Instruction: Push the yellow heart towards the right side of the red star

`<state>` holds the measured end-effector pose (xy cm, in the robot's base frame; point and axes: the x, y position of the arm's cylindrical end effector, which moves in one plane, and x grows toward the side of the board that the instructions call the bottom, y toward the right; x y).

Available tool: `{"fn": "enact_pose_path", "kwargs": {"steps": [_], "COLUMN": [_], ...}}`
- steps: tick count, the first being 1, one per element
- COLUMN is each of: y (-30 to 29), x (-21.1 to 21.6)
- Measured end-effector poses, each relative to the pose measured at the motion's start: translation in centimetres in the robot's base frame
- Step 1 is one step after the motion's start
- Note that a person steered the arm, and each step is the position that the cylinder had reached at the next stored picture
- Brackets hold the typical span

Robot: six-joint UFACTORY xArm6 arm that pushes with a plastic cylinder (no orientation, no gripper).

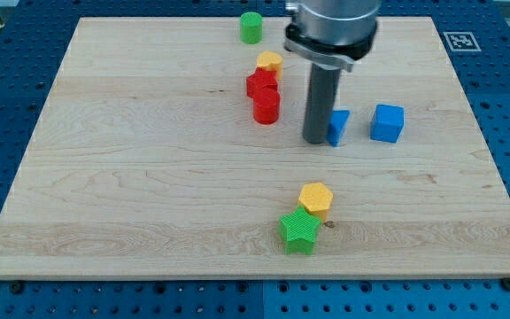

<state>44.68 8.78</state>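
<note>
The yellow heart point(270, 62) lies near the view's top centre, touching the top edge of the red star point(259, 84). A red cylinder point(266, 107) sits right below the star. My tip point(315, 140) rests on the board to the right of the red cylinder and below-right of the heart, apart from both. The rod stands against the left side of a small blue block point(338, 127), partly hiding it.
A blue cube point(387, 123) lies right of the small blue block. A green cylinder point(251, 27) stands near the board's top edge. A yellow hexagon point(316, 198) touches a green star point(299, 231) near the view's bottom centre.
</note>
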Motion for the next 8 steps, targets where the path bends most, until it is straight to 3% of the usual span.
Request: {"fn": "enact_pose_path", "kwargs": {"steps": [2,4,6,8], "y": [4.7,1.7,-4.5,-5.3], "x": [-1.2,-9.2,-10.9,-13.3]}}
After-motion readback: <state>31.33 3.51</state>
